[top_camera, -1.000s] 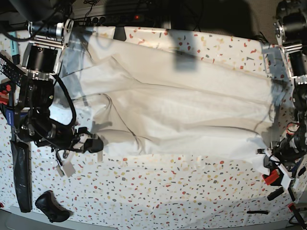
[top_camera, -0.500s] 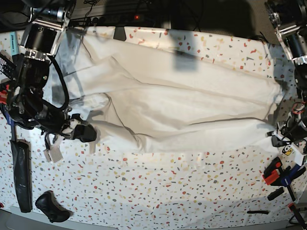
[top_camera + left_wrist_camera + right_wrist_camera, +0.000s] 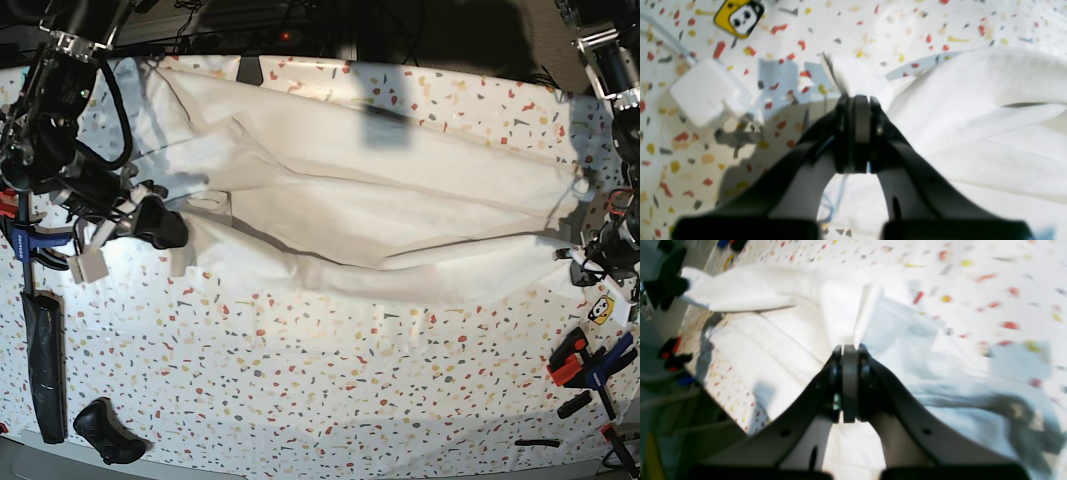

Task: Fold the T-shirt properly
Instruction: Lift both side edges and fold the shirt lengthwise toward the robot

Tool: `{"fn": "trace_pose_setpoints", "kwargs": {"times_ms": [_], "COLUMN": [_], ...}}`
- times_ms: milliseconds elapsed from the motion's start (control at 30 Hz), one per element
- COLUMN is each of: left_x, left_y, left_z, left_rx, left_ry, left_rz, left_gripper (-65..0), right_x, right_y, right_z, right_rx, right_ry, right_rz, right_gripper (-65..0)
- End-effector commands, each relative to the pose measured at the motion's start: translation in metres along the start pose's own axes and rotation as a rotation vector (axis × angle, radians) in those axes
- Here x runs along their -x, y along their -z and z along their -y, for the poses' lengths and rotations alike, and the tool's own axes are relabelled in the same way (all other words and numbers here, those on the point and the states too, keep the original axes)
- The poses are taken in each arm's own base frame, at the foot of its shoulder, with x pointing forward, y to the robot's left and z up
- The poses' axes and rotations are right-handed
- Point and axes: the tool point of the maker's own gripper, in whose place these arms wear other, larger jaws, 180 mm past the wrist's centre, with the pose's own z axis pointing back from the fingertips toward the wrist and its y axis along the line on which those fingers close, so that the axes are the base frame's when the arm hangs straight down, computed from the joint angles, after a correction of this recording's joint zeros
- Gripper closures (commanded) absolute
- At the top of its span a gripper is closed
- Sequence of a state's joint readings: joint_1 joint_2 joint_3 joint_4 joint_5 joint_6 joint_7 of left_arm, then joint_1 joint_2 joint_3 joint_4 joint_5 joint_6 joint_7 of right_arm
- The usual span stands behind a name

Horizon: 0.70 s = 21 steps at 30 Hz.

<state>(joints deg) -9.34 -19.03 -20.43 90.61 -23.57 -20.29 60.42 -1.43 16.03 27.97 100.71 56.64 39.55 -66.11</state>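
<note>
While both claws pinch opposite ends of the shirt (image 3: pixel 380 220), left claw (image 3: pixel 855 100) and right claw (image 3: pixel 848 348) clamped on cloth, it lies stretched across the counter (image 3: pixel 330 390), one lengthwise fold apparently forming; sleeves and cross-folds remain.

Both arms (image 3: pixel 150 218) (image 3: pixel 590 268) raised, wide apart, fingers (image 3: pixel 844 110) pinched closed.

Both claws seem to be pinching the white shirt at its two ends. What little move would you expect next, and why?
Probably both carry the near edge a little further toward the far side. The left gripper and right gripper are each shut on the T-shirt, its near edge is raised off the table, and that half is not yet laid over the rest.
</note>
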Motion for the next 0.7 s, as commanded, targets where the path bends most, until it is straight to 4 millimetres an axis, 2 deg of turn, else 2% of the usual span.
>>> {"fn": "trace_pose_setpoints", "kwargs": {"times_ms": [0, 200, 300, 567, 667], "left_x": [-0.020, -0.021, -0.021, -0.021, -0.014], "left_y": [-0.006, -0.007, -0.006, -0.006, -0.006], "left_z": [-0.005, -0.005, -0.005, -0.004, -0.004], "left_rx": [-0.011, -0.010, -0.010, -0.010, -0.008], "left_ry": [0.016, 0.016, 0.015, 0.015, 0.012], "left_rz": [0.056, 0.062, 0.061, 0.061, 0.048], "left_gripper": [0.0, 0.0, 0.0, 0.0, 0.0], "right_x": [-0.020, -0.026, -0.021, 0.020, 0.032], "right_y": [-0.012, -0.062, -0.079, -0.088, -0.090], "right_z": [0.000, 0.036, 0.049, 0.061, 0.064], "right_rx": [0.001, 0.135, 0.194, 0.275, 0.301], "right_ry": [-0.029, 0.038, 0.062, 0.090, 0.096], "right_rz": [0.074, 0.182, 0.197, 0.077, 0.037], "right_gripper": [0.0, 0.0, 0.0, 0.0, 0.0]}}
